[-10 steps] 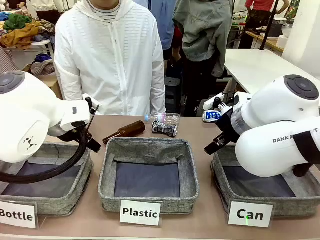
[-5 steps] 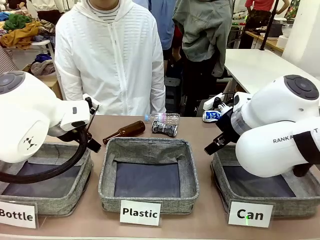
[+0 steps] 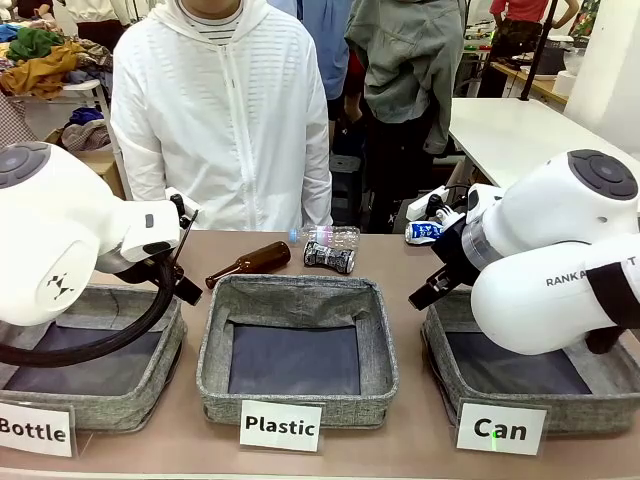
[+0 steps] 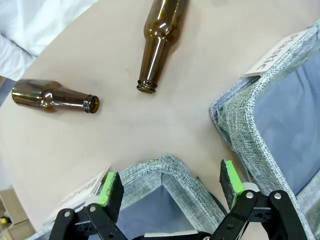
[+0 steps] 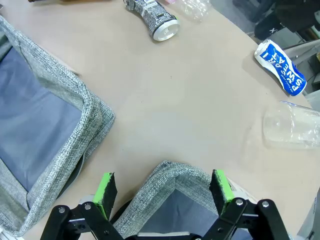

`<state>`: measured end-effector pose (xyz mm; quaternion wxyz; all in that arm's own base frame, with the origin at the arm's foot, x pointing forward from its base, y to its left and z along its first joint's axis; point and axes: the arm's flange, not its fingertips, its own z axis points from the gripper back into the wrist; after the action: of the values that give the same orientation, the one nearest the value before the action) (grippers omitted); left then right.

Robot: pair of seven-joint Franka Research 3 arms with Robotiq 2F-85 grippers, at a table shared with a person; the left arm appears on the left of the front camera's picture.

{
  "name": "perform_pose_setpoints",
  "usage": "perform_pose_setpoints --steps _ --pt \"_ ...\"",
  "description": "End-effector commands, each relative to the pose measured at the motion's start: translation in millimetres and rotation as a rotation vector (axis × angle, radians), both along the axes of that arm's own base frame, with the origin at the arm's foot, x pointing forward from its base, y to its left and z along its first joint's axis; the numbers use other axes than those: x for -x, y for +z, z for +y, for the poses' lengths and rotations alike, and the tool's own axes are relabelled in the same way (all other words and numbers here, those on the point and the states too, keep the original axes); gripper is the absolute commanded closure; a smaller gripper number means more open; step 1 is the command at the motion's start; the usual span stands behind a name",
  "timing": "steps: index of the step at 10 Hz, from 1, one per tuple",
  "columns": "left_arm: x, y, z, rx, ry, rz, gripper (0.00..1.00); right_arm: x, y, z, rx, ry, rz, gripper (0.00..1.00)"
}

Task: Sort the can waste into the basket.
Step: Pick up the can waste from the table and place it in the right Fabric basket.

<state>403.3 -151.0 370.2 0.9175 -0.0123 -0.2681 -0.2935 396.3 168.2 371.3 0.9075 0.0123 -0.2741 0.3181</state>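
A tan table (image 3: 400,450) stands between the robot and a person in a white jacket (image 3: 220,120), with three grey fabric bins in a row along its near side. At the left, the left gripper (image 4: 170,187) hangs over a corner of the Bottle bin (image 3: 172,345), fingers spread wide and empty. Two brown glass bottles (image 4: 157,45) lie at its two and eleven o'clock, so a reach from this side could set them rolling. In the middle, the black can (image 3: 329,257) lies just past the far rim of the Plastic bin (image 3: 298,290), at its twelve o'clock and close against a clear plastic bottle (image 3: 325,236). Fingers closing there could catch both or knock the bottle away, and a crushed can probably offers a poor, uneven hold. If it slipped on the way across, it would likely land in the Plastic bin. The blue-and-white can (image 3: 424,232) rests on the table at about eleven o'clock of the Can basket (image 3: 440,335), with another clear bottle (image 5: 292,130) beside it that a grasp might clip. Neither can is in the basket yet. The right gripper (image 5: 162,190), also spread and empty, hangs over the basket's far left corner, where a straight descent would snag the fabric rim.
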Motion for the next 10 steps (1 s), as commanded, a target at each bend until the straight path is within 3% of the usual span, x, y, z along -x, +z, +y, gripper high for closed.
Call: perform_pose_setpoints --steps 1,5,6,8,10 --pt "0 0 0 0.000 -0.001 0.000 0.00 0 0 0 -0.001 0.000 0.000 0.00" --pt "0 0 0 0.000 0.000 0.000 0.00 0 0 0 0.000 0.000 0.000 0.00" --pt "12 27 3 0.053 -0.066 -0.031 0.00 6 21 4 0.013 0.026 0.067 0.00" --pt "60 114 -1 0.223 -0.118 -0.095 0.00 31 87 2 -0.124 -0.044 0.116 0.00" --pt "113 166 24 0.391 -0.187 -0.142 0.00 70 138 -44 -0.402 -0.024 0.179 0.00"
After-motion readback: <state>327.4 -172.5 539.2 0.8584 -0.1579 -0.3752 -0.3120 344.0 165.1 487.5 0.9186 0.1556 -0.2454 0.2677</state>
